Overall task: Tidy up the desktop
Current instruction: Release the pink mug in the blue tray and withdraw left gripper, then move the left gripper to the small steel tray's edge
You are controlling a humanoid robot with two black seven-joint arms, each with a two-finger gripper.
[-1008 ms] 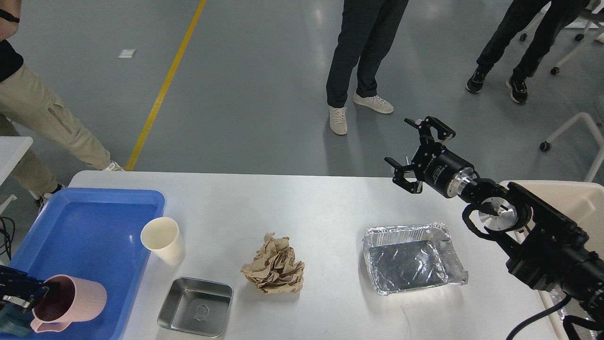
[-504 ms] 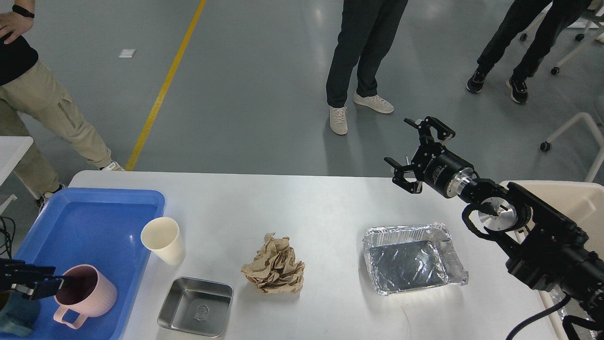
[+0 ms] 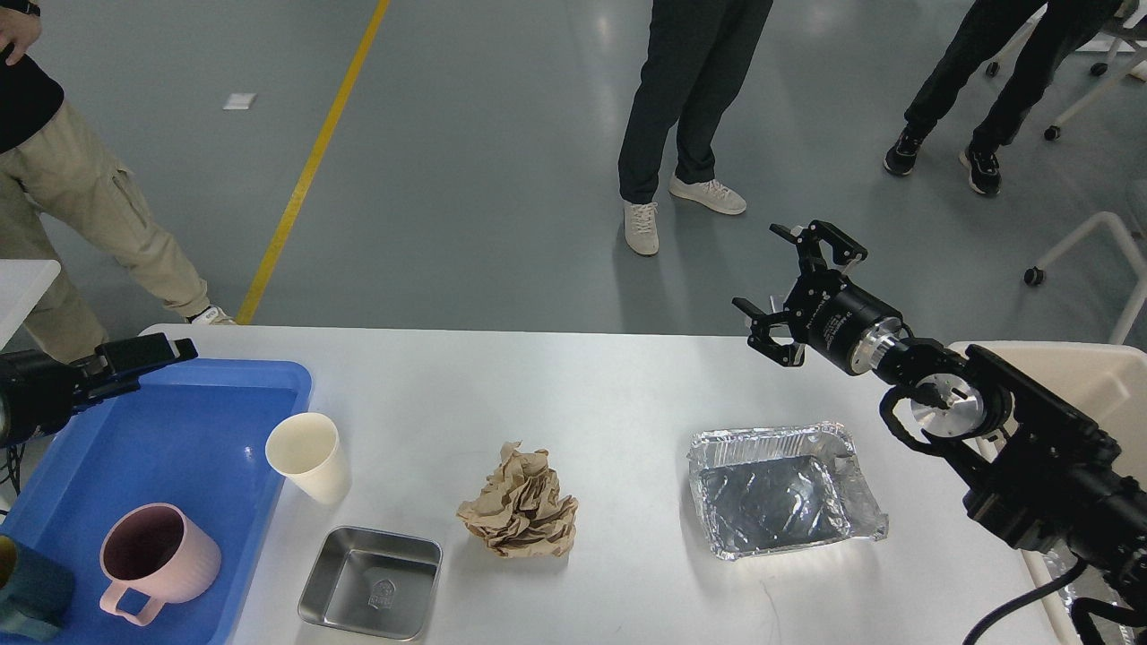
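The white desktop (image 3: 591, 394) carries a cream paper cup (image 3: 309, 457), a square steel dish (image 3: 372, 582), a crumpled ball of brown paper (image 3: 520, 515) and an empty foil tray (image 3: 780, 493). A pink mug (image 3: 152, 560) stands upright in the blue tray (image 3: 206, 403) at the left. My left gripper (image 3: 161, 365) hovers above the tray's far edge, open and empty, well clear of the mug. My right gripper (image 3: 757, 267) hangs open above the table's far right edge, beyond the foil tray, holding nothing.
A beige bin (image 3: 1075, 376) stands off the table's right end, partly behind my right arm. A teal object (image 3: 31, 600) sits in the blue tray's near left corner. People stand on the floor beyond the table and at the left.
My left gripper let go of the pink mug, which now stands upright in the blue tray, then rose and moved back toward the tray's far edge. The right arm stayed put.
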